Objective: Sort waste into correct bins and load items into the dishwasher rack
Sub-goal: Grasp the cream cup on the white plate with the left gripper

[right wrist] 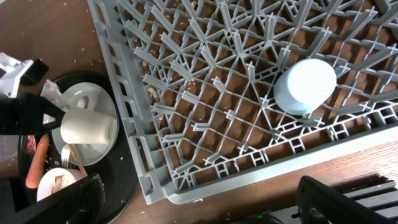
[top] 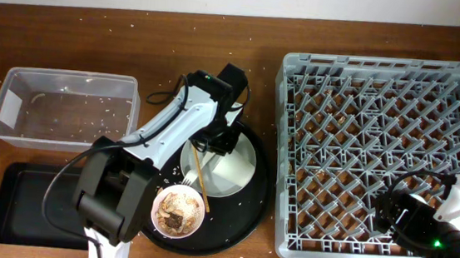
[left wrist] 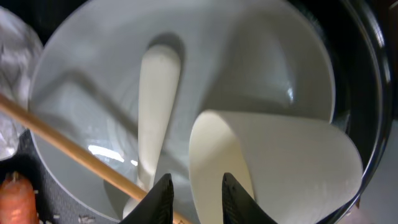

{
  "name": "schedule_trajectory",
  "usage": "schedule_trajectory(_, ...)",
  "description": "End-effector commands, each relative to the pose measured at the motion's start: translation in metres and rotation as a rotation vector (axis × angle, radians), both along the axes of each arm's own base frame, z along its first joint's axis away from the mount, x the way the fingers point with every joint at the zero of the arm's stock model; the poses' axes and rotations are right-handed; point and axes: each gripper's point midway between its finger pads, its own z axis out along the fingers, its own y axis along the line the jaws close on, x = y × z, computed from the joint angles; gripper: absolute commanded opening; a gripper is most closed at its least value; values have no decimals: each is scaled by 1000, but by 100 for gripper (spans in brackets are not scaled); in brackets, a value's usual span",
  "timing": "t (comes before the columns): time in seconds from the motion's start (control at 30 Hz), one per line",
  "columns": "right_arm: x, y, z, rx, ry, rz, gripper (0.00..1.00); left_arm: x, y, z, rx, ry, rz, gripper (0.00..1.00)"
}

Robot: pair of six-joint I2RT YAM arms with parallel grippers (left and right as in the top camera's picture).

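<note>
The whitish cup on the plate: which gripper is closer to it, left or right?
Left. The left gripper is right at the whitish cup, both fingers outside its rim. The right gripper hangs far off, over the rack.
</note>
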Motion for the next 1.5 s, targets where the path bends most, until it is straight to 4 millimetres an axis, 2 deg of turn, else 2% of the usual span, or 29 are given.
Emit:
schedule_trajectory(0.0, 1, 0, 2, -2, -10, 0, 98, 6, 1, 44, -15, -65, 1, 26)
schedule_trajectory(0.03, 1, 0, 2, -2, -10, 0, 98, 3, 1, 61, -33, -79, 1, 27)
schedule_trajectory(0.07, 1, 0, 2, -2, -10, 0, 98, -1, 0, 74, -58, -87, 0, 33)
schedule_trajectory(0.1, 1, 0, 3, -2, -11, 0, 98, -6, -2, 80, -78, -81, -1, 33)
schedule_trajectory(0.13, 1, 0, 2, -2, -10, 0, 98, -10, 4, 81, -57, -68, 0, 39)
schedule_trajectory(0.2, 1, 0, 2, -2, -10, 0, 98, -12, 4, 68, -54, -62, -16, 51)
schedule_trajectory(0.27, -1, 0, 2, 1, -3, 0, 98, -17, 0, 52, -115, -31, -92, 55)
schedule_trajectory(0.33, -3, 1, 0, 3, 6, 2, 98, -18, 8, 41, -178, 16, -81, 55)
schedule_trajectory(0.43, -3, 1, 0, 3, 6, 2, 98, -25, -5, 47, -511, 85, -148, 56)
schedule_trajectory(0.53, -3, 1, 0, 3, 6, 2, 98, -37, -6, 28, -549, 108, -180, 56)
schedule_trajectory(0.6, -3, 1, 0, 3, 6, 2, 98, -41, -13, 24, -610, 114, -183, 55)
schedule_trajectory(0.67, -3, 1, 0, 4, 6, 2, 98, -45, -17, 25, -644, 126, -186, 47)
schedule_trajectory(0.73, -3, 1, 0, 3, 6, 2, 98, -45, -17, 25, -647, 125, -186, 26)
schedule_trajectory(0.83, -3, 1, 0, 3, 6, 2, 98, -50, -19, 20, -641, 133, -193, 21)
schedule_trajectory(0.87, -2, 1, 0, 3, 5, 2, 98, -54, -21, 17, -638, 143, -204, 16)
schedule_trajectory(0.9, -2, 1, 0, 3, 5, 2, 98, -59, -26, 14, -618, 144, -230, 6)
schedule_trajectory(0.93, -3, 1, 0, 3, 6, 2, 98, -61, -26, 10, -576, 146, -229, 1)
schedule_trajectory(1.0, -3, 1, 0, 3, 5, 2, 98, -52, -15, 7, -446, 120, -148, 1)
schedule_trajectory(1.07, -2, 1, 1, 2, 2, 2, 98, -32, -6, 44, -381, -7, -96, 1)
schedule_trajectory(1.1, -2, 1, 1, 1, 1, 2, 98, -27, -5, 57, -378, -52, -97, 1)
schedule_trajectory(1.17, 0, 1, 2, 0, -6, 9, 99, -21, -1, 99, -381, -192, -113, 1)
schedule_trajectory(1.2, 2, 9, 4, 14, -28, 74, 99, -23, 1, 115, -395, -237, -118, 1)
schedule_trajectory(1.23, 6, 26, 10, 64, -76, 174, 98, -25, 2, 123, -400, -257, -121, 1)
schedule_trajectory(1.3, 6, 30, 12, 72, -89, 203, 98, -29, -3, 119, -396, -245, -138, 1)
schedule_trajectory(1.37, 6, 30, 12, 72, -89, 203, 98, -33, -12, 102, -323, -218, -142, 1)
schedule_trajectory(1.47, 5, 30, 11, 70, -82, 200, 98, -43, -19, 60, -96, -187, -152, 1)
